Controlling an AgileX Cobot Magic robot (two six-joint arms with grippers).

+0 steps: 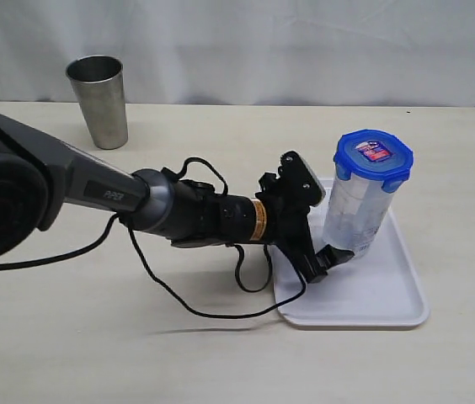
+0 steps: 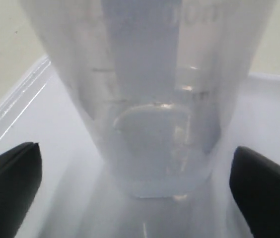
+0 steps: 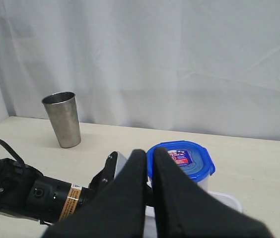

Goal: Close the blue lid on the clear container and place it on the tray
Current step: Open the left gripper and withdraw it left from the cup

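Background: you face a pale table (image 1: 94,337) backed by a white curtain (image 1: 305,42).
Exterior: the clear container (image 1: 357,210), with the blue lid (image 1: 373,156) on top, stands on the tray (image 1: 381,295). A steel cup (image 1: 98,99) stands well apart.
Left wrist: your left pincer (image 1: 325,222) is spread apart, its fingers (image 2: 8,188) flanking the container's base.
Right wrist: your right pincer (image 3: 150,198) is pressed together and empty.

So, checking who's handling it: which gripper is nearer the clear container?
Left. The left gripper stands open astride the clear container, low near its base, on the tray; the right gripper is shut and sits apart from it.
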